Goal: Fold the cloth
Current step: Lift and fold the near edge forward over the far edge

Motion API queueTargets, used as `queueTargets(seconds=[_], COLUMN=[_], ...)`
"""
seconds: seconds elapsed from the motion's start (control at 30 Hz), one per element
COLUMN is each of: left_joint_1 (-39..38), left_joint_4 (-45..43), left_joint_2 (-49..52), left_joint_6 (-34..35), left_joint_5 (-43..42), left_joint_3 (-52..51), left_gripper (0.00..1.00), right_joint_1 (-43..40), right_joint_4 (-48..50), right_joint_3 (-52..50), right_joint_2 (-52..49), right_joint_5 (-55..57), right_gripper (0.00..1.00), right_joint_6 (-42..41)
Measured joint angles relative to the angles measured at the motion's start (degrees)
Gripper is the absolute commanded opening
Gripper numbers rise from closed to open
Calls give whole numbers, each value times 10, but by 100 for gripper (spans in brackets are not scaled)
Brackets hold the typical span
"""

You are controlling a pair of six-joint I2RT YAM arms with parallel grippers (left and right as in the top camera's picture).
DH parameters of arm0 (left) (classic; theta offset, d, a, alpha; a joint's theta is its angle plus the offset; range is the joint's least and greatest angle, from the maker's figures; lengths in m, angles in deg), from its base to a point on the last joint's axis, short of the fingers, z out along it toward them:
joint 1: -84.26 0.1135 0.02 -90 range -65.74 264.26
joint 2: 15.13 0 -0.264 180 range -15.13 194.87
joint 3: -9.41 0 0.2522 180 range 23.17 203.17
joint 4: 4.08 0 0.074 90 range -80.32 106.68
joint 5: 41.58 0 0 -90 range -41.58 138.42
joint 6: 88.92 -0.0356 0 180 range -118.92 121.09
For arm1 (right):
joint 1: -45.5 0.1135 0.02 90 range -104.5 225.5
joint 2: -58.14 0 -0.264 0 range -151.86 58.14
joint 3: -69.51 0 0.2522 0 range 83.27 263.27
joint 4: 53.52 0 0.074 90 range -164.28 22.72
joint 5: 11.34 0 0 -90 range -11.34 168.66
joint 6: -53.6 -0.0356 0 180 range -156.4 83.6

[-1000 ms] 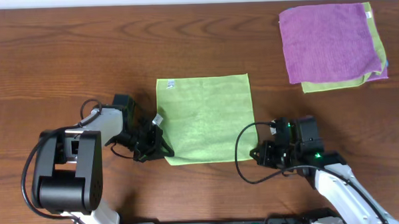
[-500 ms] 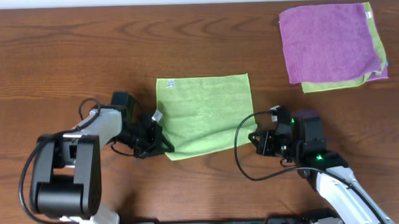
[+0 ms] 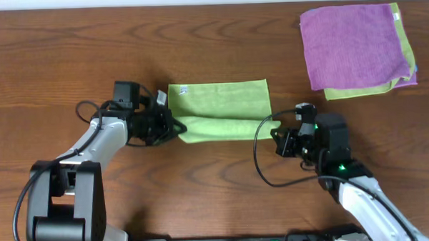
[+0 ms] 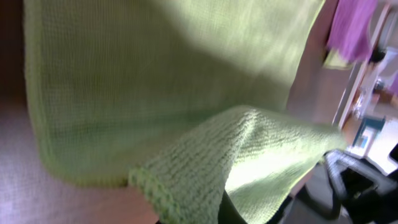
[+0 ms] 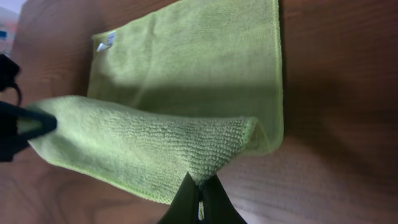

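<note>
The green cloth [image 3: 221,109] lies mid-table, its near half lifted and drawn back over the far half. My left gripper [image 3: 173,125] is shut on the cloth's near left corner [image 4: 186,180]. My right gripper [image 3: 278,127] is shut on the near right corner [image 5: 217,149], fingers pinched together under the raised fold [image 5: 200,186]. A small white label [image 5: 103,42] shows at the cloth's far left corner. Both held corners hang a little above the wood, with the fold sagging between them.
A stack of cloths, purple [image 3: 351,44] on top of a yellow-green one [image 3: 407,53], lies at the far right corner. Cables loop beside both arms. The table is brown wood [image 3: 69,54].
Both grippers have carried the cloth's near edge away from the front, over the far half. The visible cloth has shortened from a full square to a narrow band.
</note>
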State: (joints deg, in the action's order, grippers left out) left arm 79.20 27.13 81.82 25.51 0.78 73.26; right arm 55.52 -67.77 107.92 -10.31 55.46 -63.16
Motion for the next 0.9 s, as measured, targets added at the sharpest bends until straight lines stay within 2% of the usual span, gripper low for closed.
queueTargets(seconds=[0.33, 0.63, 0.9], left_joint_1=[-2, -3, -5], left_joint_4=[-142, -234, -298], left_joint_2=[0, 7, 72], left_joint_6=[100, 135, 155], left_joint_5=[77, 143, 155], left_joint_3=[1, 1, 2], left_gripper=[7, 6, 6], right_joint_1=[4, 6, 6], right_joint_4=[14, 13, 12], right_joint_3=[119, 213, 230], right_joint_2=[-151, -256, -285], right_joint_5=[20, 23, 37], right_gripper=[2, 2, 2], right_joint_6=[38, 76, 93])
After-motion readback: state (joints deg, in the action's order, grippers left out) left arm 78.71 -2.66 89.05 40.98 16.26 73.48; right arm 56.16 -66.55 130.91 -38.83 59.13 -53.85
